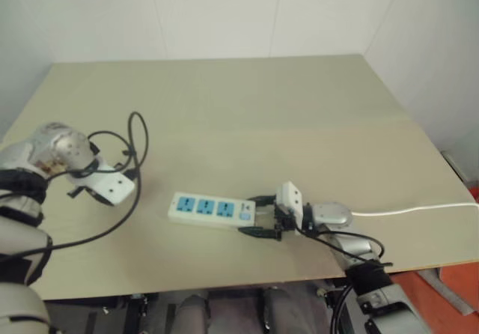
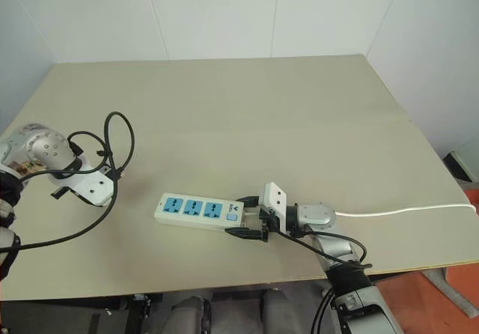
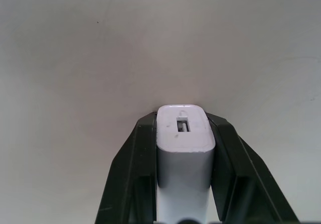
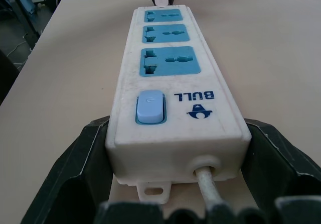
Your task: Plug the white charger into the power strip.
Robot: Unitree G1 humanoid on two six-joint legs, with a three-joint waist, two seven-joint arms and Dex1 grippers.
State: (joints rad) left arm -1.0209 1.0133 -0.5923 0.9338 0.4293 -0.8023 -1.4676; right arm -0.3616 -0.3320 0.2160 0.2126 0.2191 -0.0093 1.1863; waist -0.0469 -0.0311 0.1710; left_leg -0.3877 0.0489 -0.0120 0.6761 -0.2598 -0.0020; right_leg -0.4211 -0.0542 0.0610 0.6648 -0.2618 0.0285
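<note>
A pale beige table is set into a corner formed by white panelled walls on the far side and at the right. Past the table's right near corner, a strip of red-orange floor can be seen.

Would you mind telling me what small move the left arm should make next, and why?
Probably lift and carry the white charger toward the power strip. The left hand is already shut on the charger, off to the strip's left, while the right hand braces the strip's cord end, leaving all three blue sockets free.
</note>
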